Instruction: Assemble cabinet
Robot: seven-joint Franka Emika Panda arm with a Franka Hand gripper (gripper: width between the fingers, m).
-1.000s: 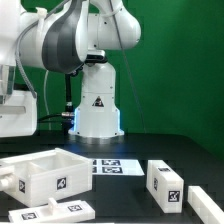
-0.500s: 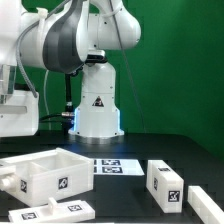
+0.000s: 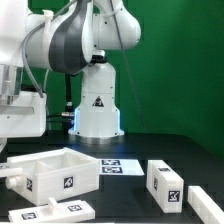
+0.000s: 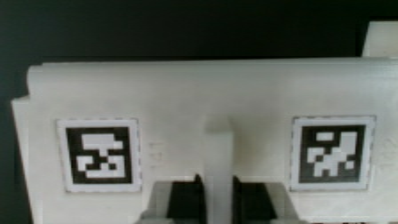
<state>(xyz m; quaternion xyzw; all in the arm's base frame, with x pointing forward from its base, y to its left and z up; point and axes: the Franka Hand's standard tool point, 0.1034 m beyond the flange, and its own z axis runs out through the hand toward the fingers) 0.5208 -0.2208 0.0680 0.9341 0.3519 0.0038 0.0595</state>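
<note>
The glossy white robot arm (image 3: 85,45) bears a black triangle sign (image 3: 97,103) on its base. The white plastic cabinet box (image 3: 55,172), with black-and-white square tags, lies at the exterior view's lower left. Whether the gripper (image 4: 210,203) grips anything cannot be told.

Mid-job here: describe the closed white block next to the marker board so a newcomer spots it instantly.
Start at the robot's white base at the back of the black table; the flat marker board lies before it. Just to the exterior view's right of that board sits the closed white block. Unlike the open box opposite, it has no hollow.
</note>
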